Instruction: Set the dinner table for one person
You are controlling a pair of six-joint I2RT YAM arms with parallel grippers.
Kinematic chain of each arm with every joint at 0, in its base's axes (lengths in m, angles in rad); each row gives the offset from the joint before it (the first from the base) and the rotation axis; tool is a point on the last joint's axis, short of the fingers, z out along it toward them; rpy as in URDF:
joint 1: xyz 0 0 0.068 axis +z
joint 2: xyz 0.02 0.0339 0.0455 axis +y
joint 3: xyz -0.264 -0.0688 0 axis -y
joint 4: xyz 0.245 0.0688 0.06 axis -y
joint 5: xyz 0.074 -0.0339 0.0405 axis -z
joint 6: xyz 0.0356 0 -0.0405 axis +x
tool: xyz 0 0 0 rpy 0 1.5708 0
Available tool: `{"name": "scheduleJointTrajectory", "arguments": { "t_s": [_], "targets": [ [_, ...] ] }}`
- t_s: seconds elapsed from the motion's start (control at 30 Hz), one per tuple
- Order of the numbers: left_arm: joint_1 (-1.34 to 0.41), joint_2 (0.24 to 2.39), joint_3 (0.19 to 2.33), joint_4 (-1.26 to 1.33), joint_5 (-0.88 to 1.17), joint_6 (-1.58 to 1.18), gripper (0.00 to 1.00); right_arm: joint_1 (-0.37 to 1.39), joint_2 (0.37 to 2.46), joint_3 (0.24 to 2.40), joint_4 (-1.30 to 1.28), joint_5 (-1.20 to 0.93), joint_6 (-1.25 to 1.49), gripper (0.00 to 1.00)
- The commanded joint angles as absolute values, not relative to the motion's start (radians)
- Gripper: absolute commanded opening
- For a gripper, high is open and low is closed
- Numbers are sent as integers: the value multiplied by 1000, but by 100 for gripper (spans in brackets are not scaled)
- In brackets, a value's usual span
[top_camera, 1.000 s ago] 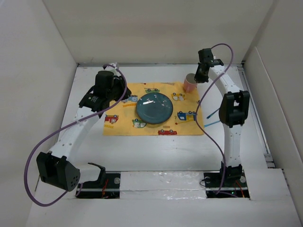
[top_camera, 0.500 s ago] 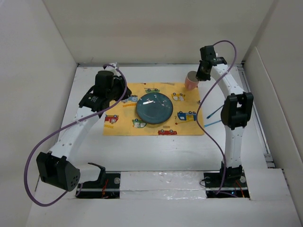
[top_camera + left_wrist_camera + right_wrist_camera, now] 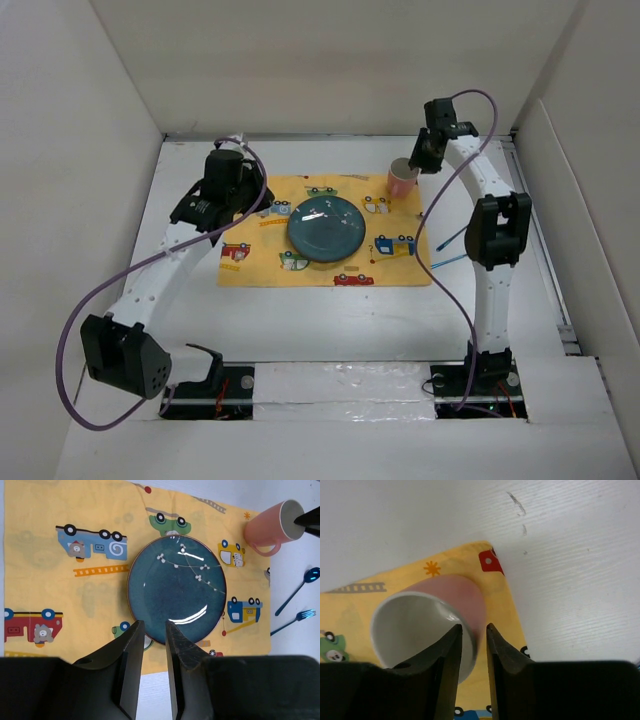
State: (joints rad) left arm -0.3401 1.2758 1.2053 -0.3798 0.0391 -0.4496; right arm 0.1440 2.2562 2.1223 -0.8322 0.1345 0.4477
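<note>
The white dinner table (image 3: 330,325) carries a yellow car-patterned mat (image 3: 262,272). A dark blue plate (image 3: 327,229) lies at the mat's middle. A pink cup (image 3: 402,179) is at the mat's far right corner. My right gripper (image 3: 419,162) is opening around the cup's rim (image 3: 427,630), one finger inside the cup and one outside. My left gripper (image 3: 260,200) hovers left of the plate (image 3: 176,590), its fingers close together and holding nothing. A blue spoon (image 3: 299,588) and a blue fork (image 3: 295,620) lie on the table right of the mat.
Beige walls bound the table on the left, back and right. The spoon (image 3: 451,238) and fork (image 3: 450,261) lie beside the right arm's upright link (image 3: 493,235). Both arm bases stand at the near edge.
The right gripper and the cup have shifted a little over the mat's far right corner. The left arm has barely moved.
</note>
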Motion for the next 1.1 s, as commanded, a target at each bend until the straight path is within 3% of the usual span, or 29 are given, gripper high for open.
{"name": "scheduleJointTrajectory", "arguments": {
  "t_s": [0.0,0.1,0.27,0.37,0.4,0.67,0.77,0.9,1.07],
  "targets": [
    [-342,1290,1264,-348,37,-469,21,121,2200,2221,-767,60,468,41],
    [-342,1325,1301,-339,83,-445,18,95,2154,2250,-767,-27,488,54],
    [-483,1399,1399,-322,35,-385,14,45,2016,2195,-709,-98,509,59],
    [-578,1448,1471,-311,9,-321,14,0,1872,2048,-622,-106,529,20],
    [-650,1488,1489,-304,-24,-302,15,-26,1789,2001,-595,-109,535,0],
    [-994,1699,1598,-226,-94,-82,32,-199,1431,1605,-465,-188,635,0],
    [-1040,1816,1664,-218,-19,-58,36,-238,1429,1678,-474,-266,676,0],
    [-1078,1982,1799,-250,40,-31,38,-222,1512,1978,-459,-418,785,0],
    [-1091,2199,1988,-233,72,-49,43,-163,1526,2066,-264,-606,980,7]
  ]
}}
